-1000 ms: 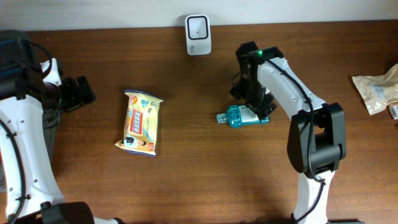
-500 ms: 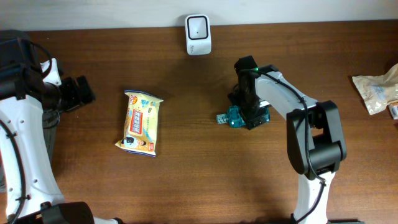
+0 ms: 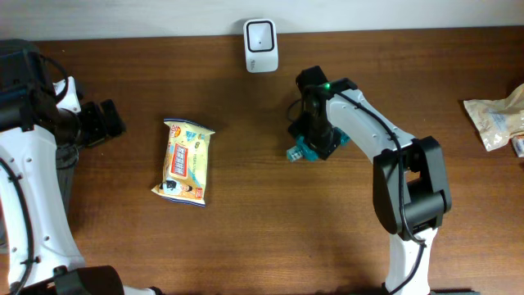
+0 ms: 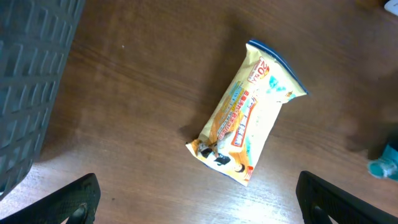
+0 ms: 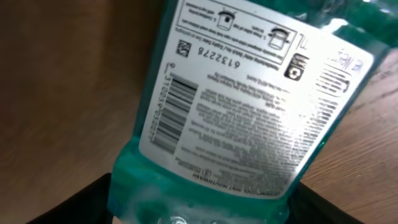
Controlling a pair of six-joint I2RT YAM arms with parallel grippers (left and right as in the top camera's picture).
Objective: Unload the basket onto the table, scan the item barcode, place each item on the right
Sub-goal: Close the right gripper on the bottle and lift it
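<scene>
The wooden table (image 3: 262, 246) has broad bare wood across its front half and between the yellow packet (image 3: 187, 161) and the right arm. A crumpled bag (image 3: 494, 121) lies at the right edge. The white scanner (image 3: 261, 45) stands at the back edge, centre. The left gripper (image 3: 105, 123) hangs near the left edge with its jaws spread wide, holding nothing, well apart from the packet. The right gripper (image 3: 316, 138) sits over the teal bottle (image 5: 236, 106), in front of the scanner and a little to its right. The bottle lies between the fingers, its barcode label facing the wrist camera. Whether they clamp it I cannot tell.
</scene>
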